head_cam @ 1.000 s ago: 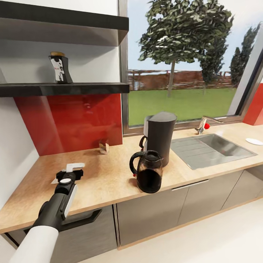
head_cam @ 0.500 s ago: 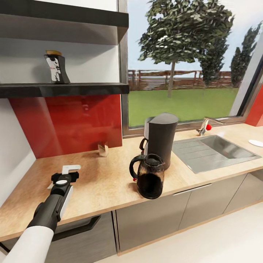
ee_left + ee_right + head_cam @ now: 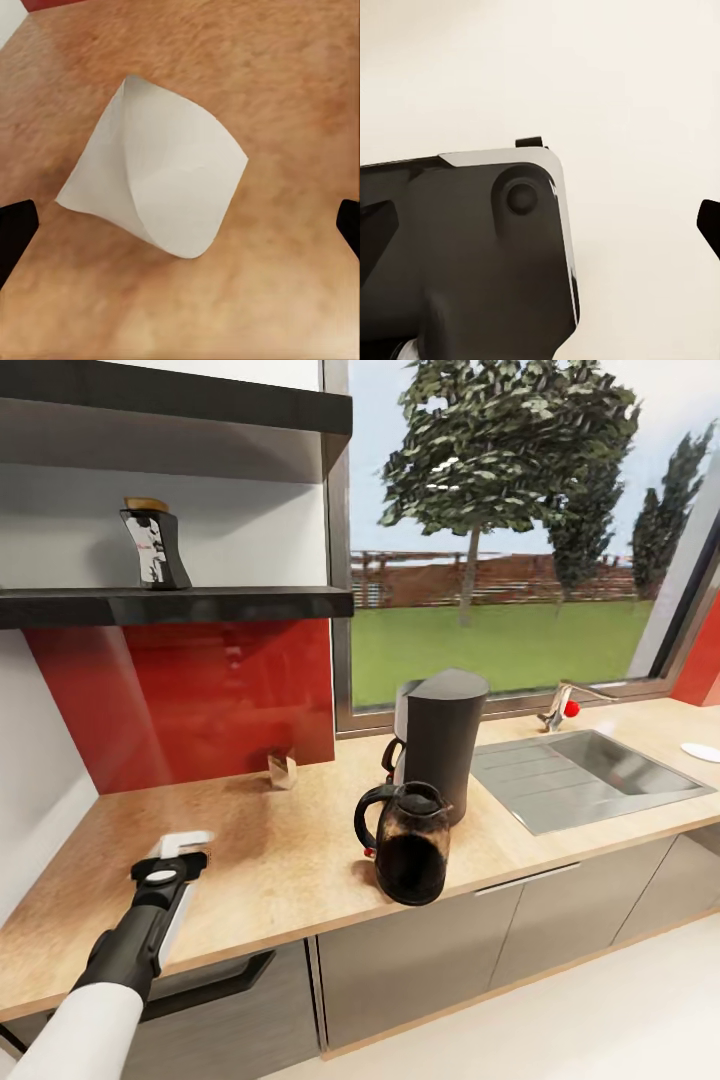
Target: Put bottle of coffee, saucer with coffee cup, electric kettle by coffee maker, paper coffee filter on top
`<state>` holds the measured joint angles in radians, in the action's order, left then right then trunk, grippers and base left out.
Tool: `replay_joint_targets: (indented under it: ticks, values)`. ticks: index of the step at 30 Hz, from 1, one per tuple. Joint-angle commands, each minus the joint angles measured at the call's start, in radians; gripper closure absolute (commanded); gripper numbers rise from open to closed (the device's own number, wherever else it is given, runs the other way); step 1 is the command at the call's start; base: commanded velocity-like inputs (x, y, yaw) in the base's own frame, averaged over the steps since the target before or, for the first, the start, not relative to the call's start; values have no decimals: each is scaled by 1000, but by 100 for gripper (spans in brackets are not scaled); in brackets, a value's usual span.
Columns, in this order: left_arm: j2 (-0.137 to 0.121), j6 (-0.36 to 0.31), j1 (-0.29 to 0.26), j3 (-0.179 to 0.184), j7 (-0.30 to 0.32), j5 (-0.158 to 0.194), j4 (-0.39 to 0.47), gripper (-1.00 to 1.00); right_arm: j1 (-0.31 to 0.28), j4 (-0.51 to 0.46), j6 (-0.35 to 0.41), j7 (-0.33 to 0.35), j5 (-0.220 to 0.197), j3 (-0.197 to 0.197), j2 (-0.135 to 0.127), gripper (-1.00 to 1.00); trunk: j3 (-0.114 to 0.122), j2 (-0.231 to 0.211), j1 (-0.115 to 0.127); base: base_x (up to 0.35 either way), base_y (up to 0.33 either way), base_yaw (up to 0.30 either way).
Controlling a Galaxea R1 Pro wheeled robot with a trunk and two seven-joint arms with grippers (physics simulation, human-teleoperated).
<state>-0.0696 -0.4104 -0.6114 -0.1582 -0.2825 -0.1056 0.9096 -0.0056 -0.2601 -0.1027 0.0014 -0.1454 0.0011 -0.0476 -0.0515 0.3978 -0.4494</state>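
Observation:
The off-white paper coffee filter [image 3: 161, 180] lies on the tan countertop [image 3: 290, 840], and its edge [image 3: 188, 840] shows past my wrist. My left gripper [image 3: 172, 860] [image 3: 180, 229] hovers over it, open, a fingertip on each side. The dark coffee maker [image 3: 440, 740] stands mid-counter. The brown glass electric kettle [image 3: 410, 845] is just in front of it. On the wall shelf [image 3: 200, 603] stands the bottle of coffee [image 3: 152, 550]. The saucer [image 3: 700, 751] lies at the far right. The coffee cup is out of view. My right gripper [image 3: 540, 225] is open over pale floor.
A steel sink [image 3: 590, 765] with a faucet [image 3: 560, 705] sits right of the coffee maker. A small tan object [image 3: 283, 770] stands by the red backsplash [image 3: 190, 700]. A white wall bounds the counter's left end. Dark cabinets run below the counter.
My left gripper has drawn back and lower over the paper filter. The head camera shifted slightly a second ago. The kettle, coffee maker and bottle have not moved.

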Motion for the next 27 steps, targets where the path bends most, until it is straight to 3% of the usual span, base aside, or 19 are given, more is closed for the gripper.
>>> replay_joint_targets:
  ticks: [1, 9, 19, 27]
  values:
    - [-2, 6, -1, -11, 2, -11, -7, -100, -1, 1, -3, 0, -8, 0, 0, -100, -2, 2, -1, 0, 0, 0]
    - [-32, 29, -1, -29, 2, -10, -21, -100, -1, 5, -3, 0, -8, 0, -1, -100, -2, 2, -1, 0, 0, 0]
    - [-34, 31, -1, -29, 0, -8, -29, -100, -1, 5, -3, 0, -8, 0, -2, -100, -2, 2, -1, 3, 0, 0]
    - [-33, 32, -2, -29, 0, -6, -64, -100, -1, 5, -3, 0, -8, 0, -2, -100, -2, 2, -1, 153, 0, 0]
